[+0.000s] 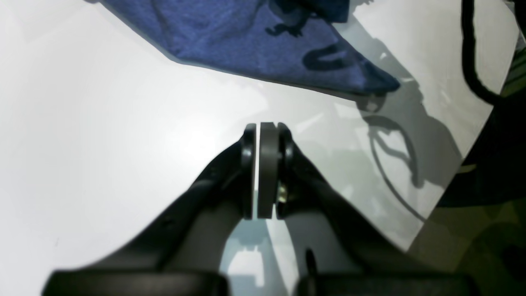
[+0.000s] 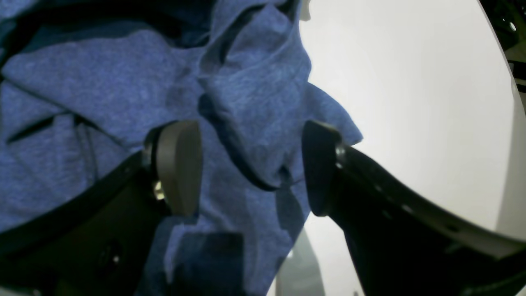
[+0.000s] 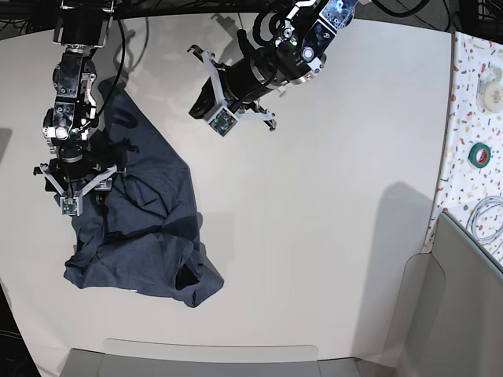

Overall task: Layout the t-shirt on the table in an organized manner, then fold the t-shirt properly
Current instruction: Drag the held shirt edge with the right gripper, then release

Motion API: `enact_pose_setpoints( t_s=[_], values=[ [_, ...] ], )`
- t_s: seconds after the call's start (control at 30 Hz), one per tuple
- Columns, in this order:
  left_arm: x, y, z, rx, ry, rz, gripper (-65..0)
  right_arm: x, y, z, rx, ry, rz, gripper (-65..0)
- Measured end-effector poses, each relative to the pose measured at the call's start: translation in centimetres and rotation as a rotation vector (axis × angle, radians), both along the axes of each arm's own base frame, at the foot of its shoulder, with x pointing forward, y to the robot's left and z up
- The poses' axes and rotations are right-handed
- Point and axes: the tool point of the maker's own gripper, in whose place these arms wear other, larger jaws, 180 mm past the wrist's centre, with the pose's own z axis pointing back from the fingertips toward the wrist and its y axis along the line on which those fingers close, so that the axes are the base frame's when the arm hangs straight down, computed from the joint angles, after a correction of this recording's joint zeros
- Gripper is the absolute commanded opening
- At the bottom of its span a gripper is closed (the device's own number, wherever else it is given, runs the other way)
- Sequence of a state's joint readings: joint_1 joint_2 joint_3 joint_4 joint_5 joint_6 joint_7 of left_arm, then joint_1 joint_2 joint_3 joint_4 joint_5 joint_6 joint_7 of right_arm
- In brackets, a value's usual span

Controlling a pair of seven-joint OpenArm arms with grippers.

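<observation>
Two black robot arms reach over the large off-white matte table (image 3: 330,196), and between them lies one crumpled dark navy-blue heathered t-shirt (image 3: 137,228). In the base view the shirt sits near that picture's left edge, well apart from the narrow speckled confetti-patterned surface (image 3: 471,118) on the far right. Its long axis runs on a slant, from an upper end under the arm at the picture's left down to a bunched lower end (image 3: 189,287) nearer the bottom edge. The cloth is heaped and folded over itself, so which end is the collar cannot be told.

The right gripper (image 2: 250,168) hangs over the upper part of the shirt with its jaws spread wide; in the right wrist view the grey pads (image 2: 181,164) stand well apart, with wrinkled blue fabric and a dark seam between them. Whether either pad touches the cloth cannot be told, and nothing is pinched.

The left gripper (image 1: 267,164) is above bare tabletop, beside the shirt and clear of it. Its jaws are pressed together with nothing between them. In the left wrist view a pointed corner of the shirt (image 1: 370,82) lies ahead of the fingertips, and a black cable (image 1: 468,53) hangs at the right.
</observation>
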State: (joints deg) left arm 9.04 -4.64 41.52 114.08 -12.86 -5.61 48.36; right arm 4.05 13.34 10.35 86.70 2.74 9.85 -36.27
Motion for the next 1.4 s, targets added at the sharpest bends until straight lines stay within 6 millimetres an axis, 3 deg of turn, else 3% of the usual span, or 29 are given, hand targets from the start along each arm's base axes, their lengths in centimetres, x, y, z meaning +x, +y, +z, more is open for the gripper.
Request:
enact_pose_setpoints(
  t_s=[0.2, 0.37, 0.47, 0.57, 0.7, 0.8, 0.97, 1.13, 1.3, 1.4],
  values=[
    [0.0, 0.0, 0.0, 0.000, -0.001, 0.001, -64.9, 0.1, -1.7, -1.3, -0.081, 0.058, -0.029, -26.7],
    [0.0, 0.0, 0.0, 0.000, 0.000, 0.001, -64.9, 0.7, -1.9, -2.1, -0.093, 0.039, -0.018, -27.7],
    [0.0, 0.0, 0.0, 0.000, 0.000, 0.000, -64.9, 0.8, -1.9, -2.8, -0.085, 0.058, -0.020, -39.6],
    [0.1, 0.1, 0.2, -0.003, -0.007, 0.002, -64.9, 1.2, -2.0, -2.3, -0.083, 0.045, -0.023, -63.5],
    [0.5, 0.1, 2.2, -0.038, -0.057, 0.009, -64.9, 2.1, -2.9, -0.9, -0.100, 0.014, -0.027, -65.0],
    [0.7, 0.1, 2.5, -0.040, -0.065, 0.010, -64.9, 1.4, -5.9, 0.6, -0.112, -0.015, -0.099, -65.0],
    [0.6, 0.1, 2.3, -0.037, -0.058, 0.009, -64.9, -0.3, -10.7, 5.3, -0.131, -0.101, -0.250, -65.0],
    [0.6, 0.1, 1.8, -0.026, -0.049, 0.009, -64.9, -3.2, -15.3, 6.6, -0.126, -0.101, -0.388, -65.0],
    [0.5, 0.1, 1.5, -0.023, -0.040, 0.006, -64.9, -4.1, -18.6, 9.3, -0.198, -0.130, -0.427, -65.0],
    [0.3, 0.2, 1.3, -0.016, -0.036, 0.007, -64.9, -6.1, -20.1, 8.7, -0.251, -0.082, -0.446, -65.0]
  ],
)
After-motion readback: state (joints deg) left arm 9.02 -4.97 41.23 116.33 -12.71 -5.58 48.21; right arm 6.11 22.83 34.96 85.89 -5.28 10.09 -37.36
